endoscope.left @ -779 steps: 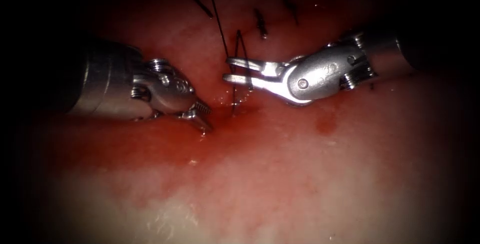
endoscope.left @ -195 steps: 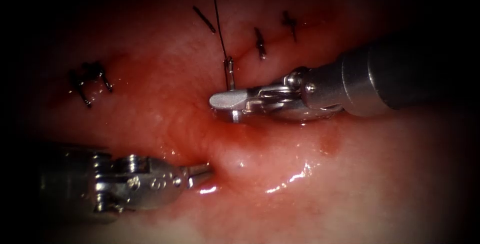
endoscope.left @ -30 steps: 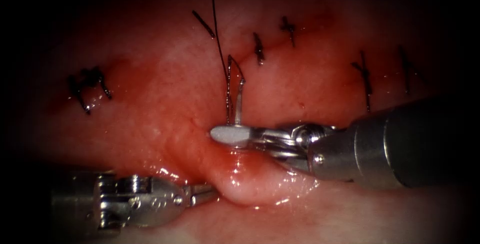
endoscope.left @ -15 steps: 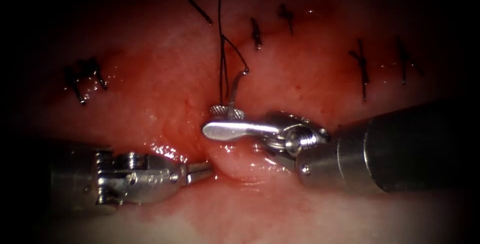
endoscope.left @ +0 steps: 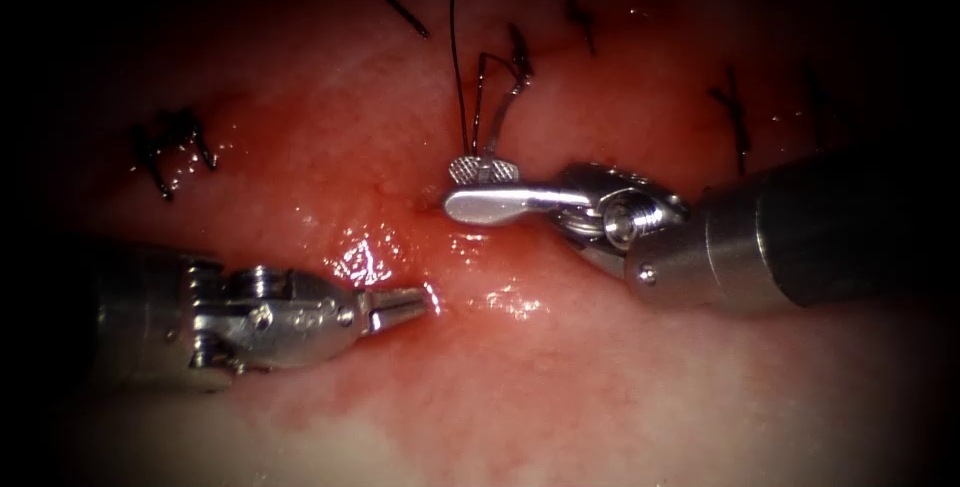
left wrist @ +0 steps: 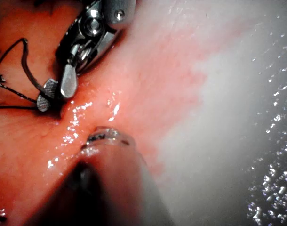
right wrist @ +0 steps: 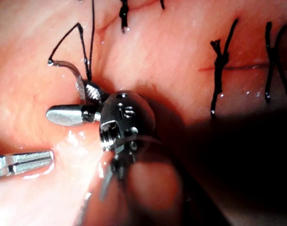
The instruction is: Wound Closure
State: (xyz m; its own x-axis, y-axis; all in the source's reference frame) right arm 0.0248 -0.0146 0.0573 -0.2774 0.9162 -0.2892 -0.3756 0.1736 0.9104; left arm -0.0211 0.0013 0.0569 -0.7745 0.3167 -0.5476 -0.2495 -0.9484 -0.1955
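My right tool (endoscope.left: 482,185) reaches in from the right with its jaws open. The thin curved needle (endoscope.left: 508,112) passes between them, its tail end raised above the tissue (endoscope.left: 620,377). Its lower part is hidden behind the jaws at the open stretch of the cut (endoscope.left: 425,209). Black thread (endoscope.left: 458,67) leaves the tail, loops over and runs down beside the needle; another strand runs up out of view. The needle (right wrist: 67,67) and open right tool (right wrist: 73,101) show close up. My left tool (endoscope.left: 420,299) lies low on the cut's left, jaws shut, tip on wet tissue, nothing seen in them.
Finished black stitches cross the cut: a knotted one far left (endoscope.left: 168,152), short ones above the needle (endoscope.left: 403,11) (endoscope.left: 580,22), and another at the right (endoscope.left: 735,115). Red fluid glistens around the cut (endoscope.left: 365,257). Pale tissue lies toward the front.
The right tool's jaws, open around the needle a second ago, are still open. The tissue fold raised beside the left tool's tip has flattened.
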